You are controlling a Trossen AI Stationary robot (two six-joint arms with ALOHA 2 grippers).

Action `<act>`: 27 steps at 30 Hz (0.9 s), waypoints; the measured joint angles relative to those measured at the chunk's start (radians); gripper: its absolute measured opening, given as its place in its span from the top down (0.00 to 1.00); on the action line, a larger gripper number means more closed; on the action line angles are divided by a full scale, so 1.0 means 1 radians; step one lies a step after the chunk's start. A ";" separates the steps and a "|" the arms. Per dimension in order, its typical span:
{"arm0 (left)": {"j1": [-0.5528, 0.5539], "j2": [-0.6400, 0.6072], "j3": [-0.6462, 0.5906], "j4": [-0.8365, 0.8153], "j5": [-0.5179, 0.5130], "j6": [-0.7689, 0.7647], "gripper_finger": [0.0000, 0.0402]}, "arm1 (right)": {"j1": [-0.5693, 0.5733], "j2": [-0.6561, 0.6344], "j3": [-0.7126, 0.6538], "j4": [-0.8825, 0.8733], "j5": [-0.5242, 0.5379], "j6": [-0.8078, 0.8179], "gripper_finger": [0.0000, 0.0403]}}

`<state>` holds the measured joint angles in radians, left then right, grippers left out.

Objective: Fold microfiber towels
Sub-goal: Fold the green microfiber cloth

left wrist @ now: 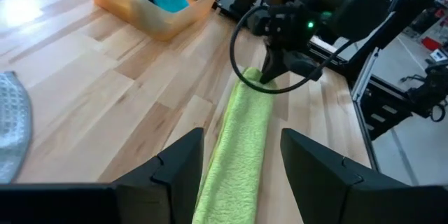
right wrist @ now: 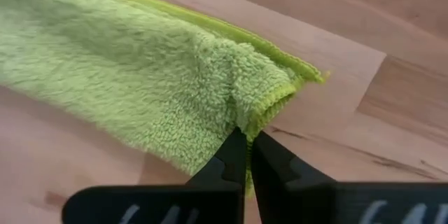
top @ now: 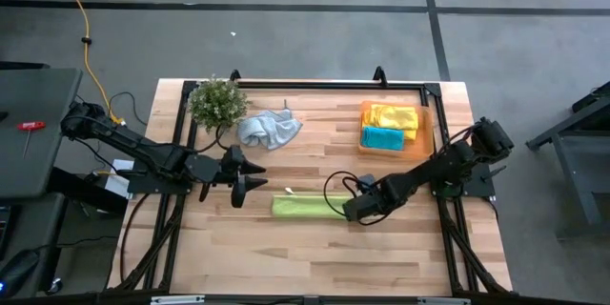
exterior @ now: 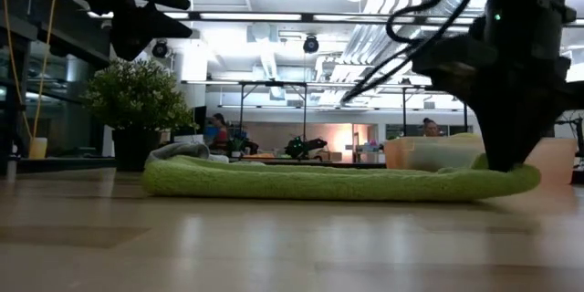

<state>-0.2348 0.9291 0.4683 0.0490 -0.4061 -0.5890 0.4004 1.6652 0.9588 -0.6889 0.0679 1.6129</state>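
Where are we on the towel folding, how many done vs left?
Done: yellow towels and the teal towel sit folded in the orange tray. In hand: the lime green towel lies as a long folded strip mid-table; the right gripper is shut on its end, and the left gripper hangs open at the other end. Left: the grey-blue towel lies crumpled beside the plant.

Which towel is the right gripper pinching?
The lime green towel, a long strip mid-table; the right gripper is shut on its end. The others lie apart, ungripped.
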 joint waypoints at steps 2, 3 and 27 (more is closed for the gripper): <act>0.000 0.000 0.000 0.000 -0.002 0.016 0.55 | 0.000 -0.001 0.027 -0.033 0.001 -0.004 1.00; 0.000 0.000 0.000 0.000 -0.003 0.018 0.55 | 0.000 -0.001 0.040 -0.051 0.002 -0.008 1.00; -0.001 0.325 0.002 0.024 0.020 -0.040 0.55 | -0.001 -0.004 0.298 -0.147 0.055 -0.096 1.00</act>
<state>-0.2356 1.2544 0.4698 0.0735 -0.3858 -0.6295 0.3992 1.6608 1.2572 -0.8362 0.1234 1.5169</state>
